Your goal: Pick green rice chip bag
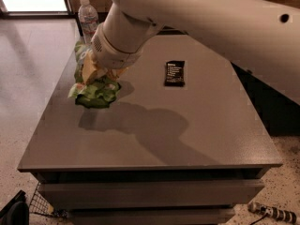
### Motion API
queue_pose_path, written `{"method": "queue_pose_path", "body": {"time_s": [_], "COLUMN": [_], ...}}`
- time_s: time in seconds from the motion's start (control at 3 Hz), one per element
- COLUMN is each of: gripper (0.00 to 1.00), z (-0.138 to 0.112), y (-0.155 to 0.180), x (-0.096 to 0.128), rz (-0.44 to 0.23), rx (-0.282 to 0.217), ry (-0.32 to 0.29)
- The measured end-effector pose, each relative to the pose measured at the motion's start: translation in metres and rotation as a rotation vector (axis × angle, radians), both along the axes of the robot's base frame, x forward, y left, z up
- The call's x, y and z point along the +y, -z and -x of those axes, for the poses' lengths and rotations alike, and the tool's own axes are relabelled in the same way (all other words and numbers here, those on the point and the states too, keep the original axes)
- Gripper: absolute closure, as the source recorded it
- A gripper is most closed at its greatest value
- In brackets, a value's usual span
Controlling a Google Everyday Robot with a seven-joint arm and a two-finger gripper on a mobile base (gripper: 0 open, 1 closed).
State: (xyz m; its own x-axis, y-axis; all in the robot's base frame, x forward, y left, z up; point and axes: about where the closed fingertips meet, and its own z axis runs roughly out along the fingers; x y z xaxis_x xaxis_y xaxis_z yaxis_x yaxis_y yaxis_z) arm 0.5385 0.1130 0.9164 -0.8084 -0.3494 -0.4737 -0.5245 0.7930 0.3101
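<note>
End effector (97,75) — at green rice chip bag (95,94)

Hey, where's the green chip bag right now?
In the camera view the green bag is at the left side of the table, right under the gripper, with the water bottle behind it and the black wrapper off to its right.

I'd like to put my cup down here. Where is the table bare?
The whole front half of the table is bare, as is the right side beyond the black bar wrapper. The left rear is crowded: the gripper sits over the green rice chip bag, with a water bottle behind.
</note>
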Motion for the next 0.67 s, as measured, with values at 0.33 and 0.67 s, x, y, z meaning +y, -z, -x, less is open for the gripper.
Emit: {"method": "queue_pose_path", "body": {"time_s": [0.33,0.67], "gripper": [1.0,1.0], "z": [-0.006,-0.017], "y": [-0.052,-0.077], "x": [-0.048,-0.072], "rz": [-0.109,-0.162], "rx": [-0.092,-0.139], "ry": [-0.058,-0.115]}}
